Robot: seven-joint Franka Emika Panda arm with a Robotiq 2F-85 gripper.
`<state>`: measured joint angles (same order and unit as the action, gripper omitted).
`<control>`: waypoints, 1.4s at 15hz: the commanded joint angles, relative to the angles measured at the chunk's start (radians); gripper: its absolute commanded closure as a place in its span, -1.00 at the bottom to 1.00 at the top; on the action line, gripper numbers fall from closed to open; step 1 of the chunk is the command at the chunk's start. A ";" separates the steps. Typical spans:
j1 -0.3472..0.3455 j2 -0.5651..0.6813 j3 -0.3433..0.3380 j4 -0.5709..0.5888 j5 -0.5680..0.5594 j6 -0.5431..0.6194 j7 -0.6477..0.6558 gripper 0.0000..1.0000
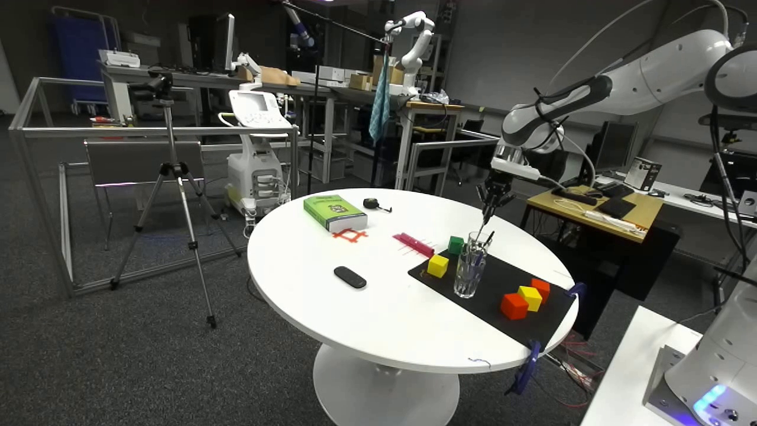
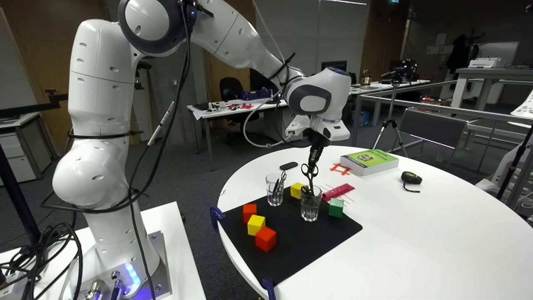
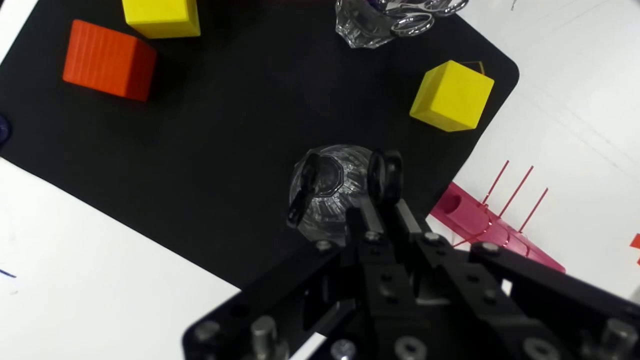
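Observation:
My gripper (image 2: 312,163) points down above the black mat (image 2: 300,250), shut on black scissors (image 2: 310,171) by a ring of their handle. In the wrist view that ring (image 3: 385,176) sits at the fingertips; whether a second dark loop (image 3: 302,190) belongs to the same scissors I cannot tell. The scissors hang nearly upright, lower end at the mouth of a clear glass (image 2: 310,210); how deep they reach is unclear. Dark handles also show at that rim. Beside it stands another glass (image 2: 275,196) with metal-ringed tools, and in an exterior view the two glasses (image 1: 469,275) overlap.
Around the glasses are red (image 2: 265,238), yellow (image 2: 256,225) and green (image 2: 335,207) cubes. Blue clamps (image 2: 215,216) grip the mat's edge. Farther off lie a pink ridged piece (image 2: 338,192), a green book (image 2: 369,160), a tape measure (image 2: 411,178) and a dark oblong object (image 1: 350,277).

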<state>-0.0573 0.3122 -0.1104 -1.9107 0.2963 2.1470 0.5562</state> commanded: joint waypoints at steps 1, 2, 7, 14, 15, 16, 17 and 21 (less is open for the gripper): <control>-0.017 0.034 0.005 0.044 0.036 -0.024 -0.022 0.95; -0.018 0.042 0.004 0.049 0.036 -0.024 -0.021 0.95; -0.026 0.075 0.003 0.069 0.040 -0.021 -0.025 0.95; -0.048 0.121 0.012 0.102 0.111 -0.031 -0.048 0.95; -0.049 0.125 0.013 0.104 0.125 -0.030 -0.051 0.95; -0.050 0.131 0.012 0.108 0.131 -0.035 -0.047 0.95; -0.050 0.136 0.011 0.112 0.138 -0.036 -0.045 0.95; -0.050 0.154 0.007 0.125 0.135 -0.050 -0.036 0.95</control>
<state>-0.0876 0.4440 -0.1103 -1.8312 0.4105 2.1433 0.5332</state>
